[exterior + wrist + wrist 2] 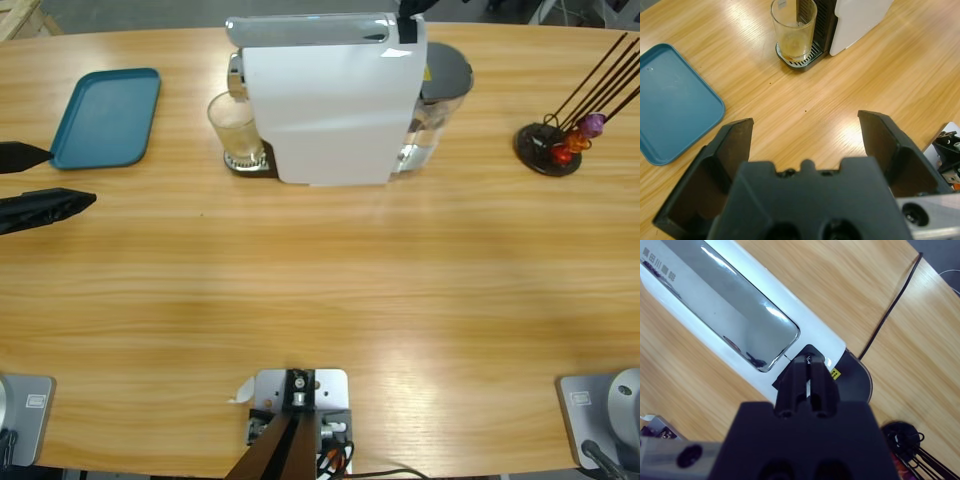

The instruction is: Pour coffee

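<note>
The left gripper [805, 140] is hanging wide open and empty over bare table [850, 100], facing the glass [794, 31]. That glass is standing on the drip tray [801, 57] under the machine [330, 100]; only a pale film is showing inside, so little or no coffee yet. It is looking light, slick and breakable: I would be taking it mid-wall, gently. Farther off, the right gripper [809, 371] is pressing its closed jaws on the machine's top rear.

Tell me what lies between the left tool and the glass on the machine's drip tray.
Only bare wooden table lies between the left tool and the glass, seen in the left wrist view.
</note>
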You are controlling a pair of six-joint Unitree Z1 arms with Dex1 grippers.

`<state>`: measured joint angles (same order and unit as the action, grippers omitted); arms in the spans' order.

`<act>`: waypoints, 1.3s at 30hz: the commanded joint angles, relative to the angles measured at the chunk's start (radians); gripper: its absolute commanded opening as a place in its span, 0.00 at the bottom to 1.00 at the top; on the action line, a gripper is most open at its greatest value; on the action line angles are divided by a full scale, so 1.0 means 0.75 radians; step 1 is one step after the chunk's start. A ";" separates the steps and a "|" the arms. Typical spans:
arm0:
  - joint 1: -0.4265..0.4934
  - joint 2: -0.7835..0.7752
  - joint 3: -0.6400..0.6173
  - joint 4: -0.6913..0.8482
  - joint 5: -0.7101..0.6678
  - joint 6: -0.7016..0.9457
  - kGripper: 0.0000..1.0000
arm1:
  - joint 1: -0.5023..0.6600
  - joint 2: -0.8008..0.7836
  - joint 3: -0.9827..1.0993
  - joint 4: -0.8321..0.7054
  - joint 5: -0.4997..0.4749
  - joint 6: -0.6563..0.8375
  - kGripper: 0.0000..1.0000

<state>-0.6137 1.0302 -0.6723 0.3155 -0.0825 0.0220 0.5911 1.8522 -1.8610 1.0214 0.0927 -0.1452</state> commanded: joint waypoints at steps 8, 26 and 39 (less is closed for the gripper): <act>-0.004 0.059 0.028 -0.014 -0.014 0.010 0.92 | -0.017 -0.483 0.195 0.043 -0.064 0.068 1.00; -0.004 0.109 0.035 -0.046 -0.018 0.010 1.00 | 0.120 -1.054 1.533 -0.923 0.136 0.180 1.00; -0.004 0.146 0.039 -0.046 -0.027 0.010 1.00 | 0.120 -1.051 1.740 -1.094 0.163 0.138 1.00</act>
<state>-0.6137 1.1007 -0.6722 0.2930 -0.0848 0.0219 0.6707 1.0761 -0.6301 0.2724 0.2159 -0.0321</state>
